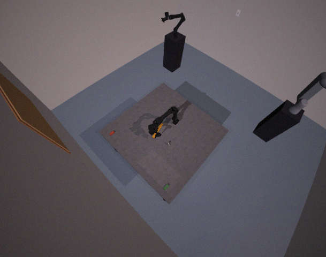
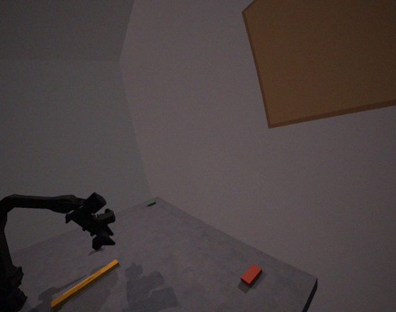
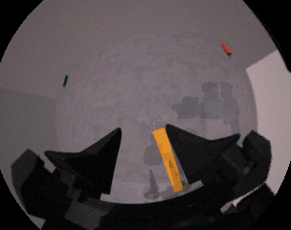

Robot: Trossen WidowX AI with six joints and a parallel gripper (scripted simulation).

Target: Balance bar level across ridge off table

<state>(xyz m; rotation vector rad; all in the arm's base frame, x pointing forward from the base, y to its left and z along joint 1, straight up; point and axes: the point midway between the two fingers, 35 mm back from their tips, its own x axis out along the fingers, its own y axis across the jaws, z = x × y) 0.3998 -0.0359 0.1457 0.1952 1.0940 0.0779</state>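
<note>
Presently, the straight orange bar (image 1: 159, 127) (image 2: 85, 285) (image 3: 167, 160) lies below the spread, empty black jaws, its long axis roughly across their closing direction.

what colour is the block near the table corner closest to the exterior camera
Red, best in the exterior view.

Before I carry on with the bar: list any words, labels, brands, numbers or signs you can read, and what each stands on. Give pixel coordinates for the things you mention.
None can be read in any view.
Orange bar (image 1: 159, 128) (image 2: 85, 284) (image 3: 168, 160): no lettering visible.
Small white wall plate (image 1: 238, 12): too small to tell.
</note>
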